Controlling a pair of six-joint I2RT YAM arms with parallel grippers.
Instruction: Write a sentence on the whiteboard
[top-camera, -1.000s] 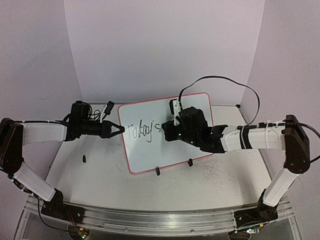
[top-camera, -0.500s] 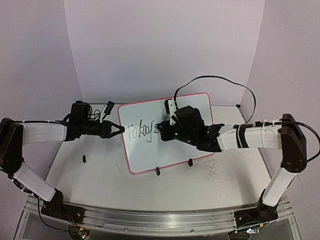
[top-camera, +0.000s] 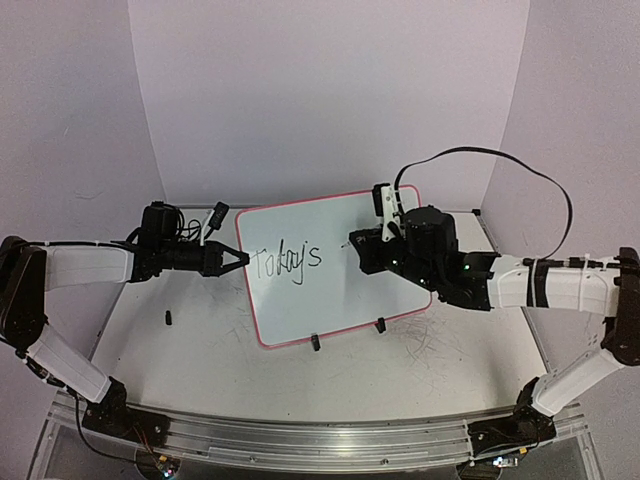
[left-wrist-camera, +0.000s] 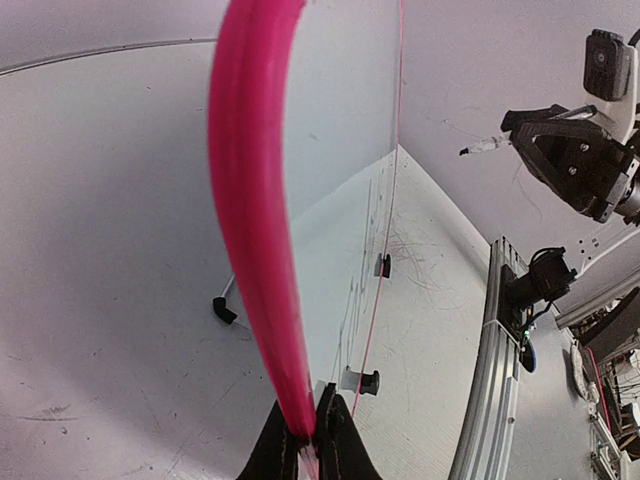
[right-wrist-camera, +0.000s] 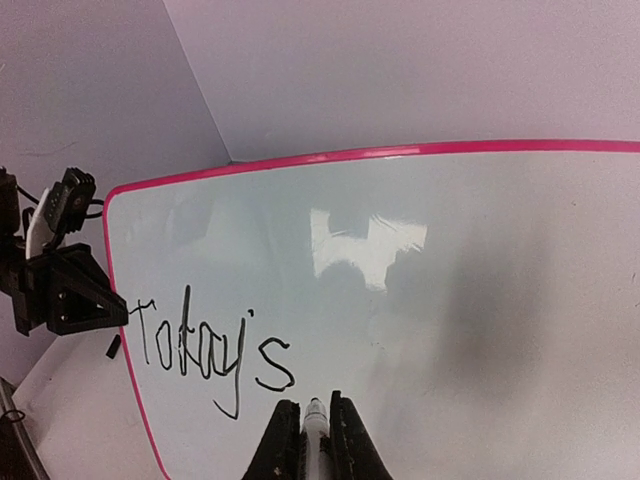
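The whiteboard (top-camera: 330, 300) stands tilted on the table, with a red-pink rim. The black script on it reads "Today's" (top-camera: 285, 262), also in the right wrist view (right-wrist-camera: 210, 350). My left gripper (top-camera: 243, 259) is shut on the board's left rim (left-wrist-camera: 255, 200), jaws pinching it (left-wrist-camera: 308, 440). My right gripper (top-camera: 358, 243) is shut on a white marker (right-wrist-camera: 316, 422), tip forward, just right of the "s". In the left wrist view the marker tip (left-wrist-camera: 480, 147) is clear of the board's face.
Two black clip feet (top-camera: 314, 342) (top-camera: 380, 324) hold the board's lower edge. A small black piece (top-camera: 168, 319) lies on the table at the left. Grey scribble marks (top-camera: 430, 350) cover the table. Purple walls close in behind and at both sides.
My right arm has drawn back to the right, away from the board's middle, uncovering the "s". The left gripper and the board have not moved.
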